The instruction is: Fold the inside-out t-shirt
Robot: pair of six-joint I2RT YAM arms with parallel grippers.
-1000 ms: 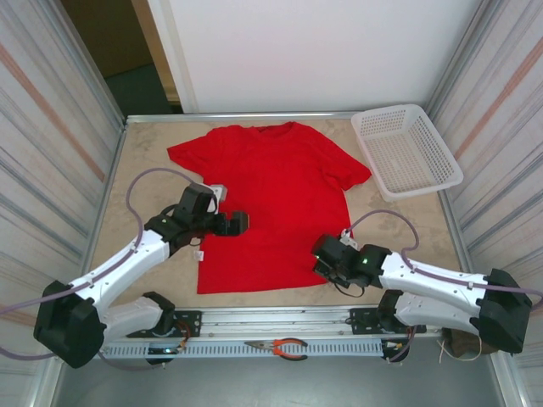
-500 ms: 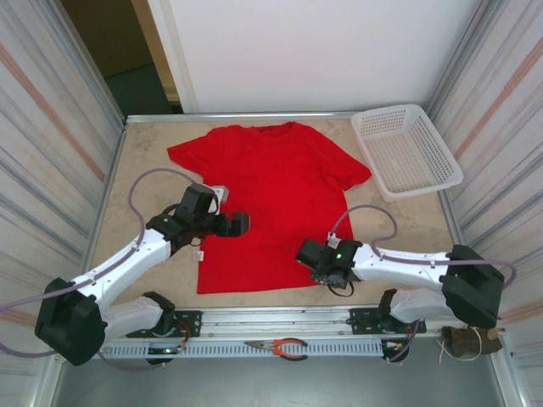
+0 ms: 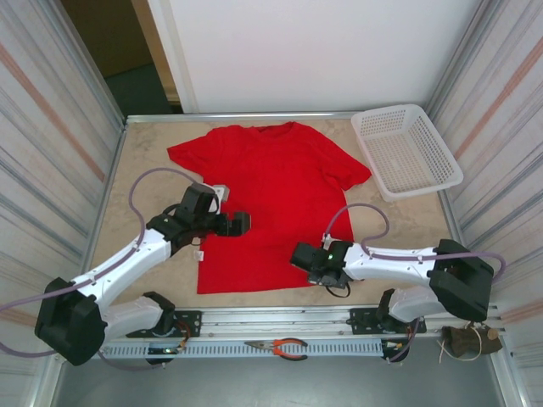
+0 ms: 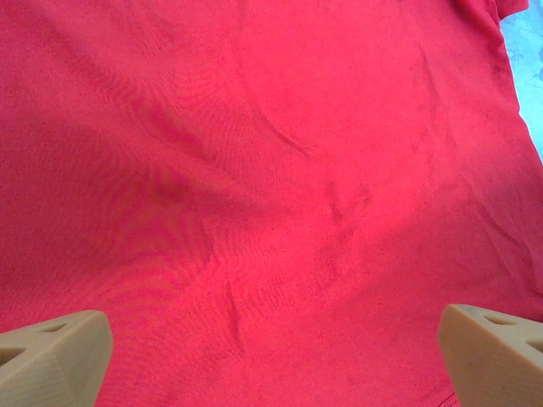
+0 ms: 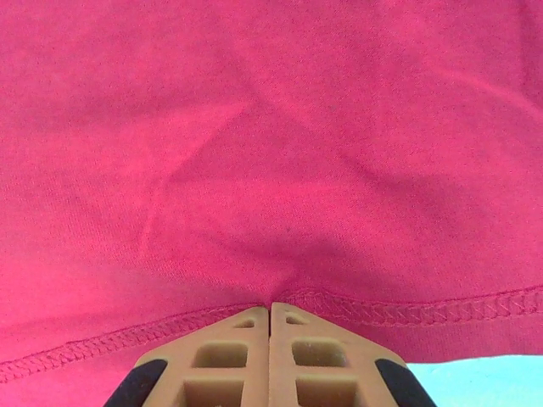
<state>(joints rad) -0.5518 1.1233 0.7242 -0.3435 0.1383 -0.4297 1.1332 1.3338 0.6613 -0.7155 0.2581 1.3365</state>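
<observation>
Red cloth lies flat on the table [image 3: 153, 144]: the shirt [image 3: 271, 182] runs lengthwise away from the arms, collar at the far side and hem [image 5: 407, 309] at the near edge. The coming fold turns on that hem, and the right gripper [image 3: 307, 259] is the nearer tool, sitting at the hem close to its right corner with the rest of the shirt stretching away ahead of it. Its fingertips [image 5: 254, 326] are pressed together exactly on the stitched edge, and the cloth puckers up around them, so I judge it a pinch on the hem. The left gripper [image 3: 236, 223] hovers over the shirt's left side at mid-body, jaws spread wide and holding nothing.
</observation>
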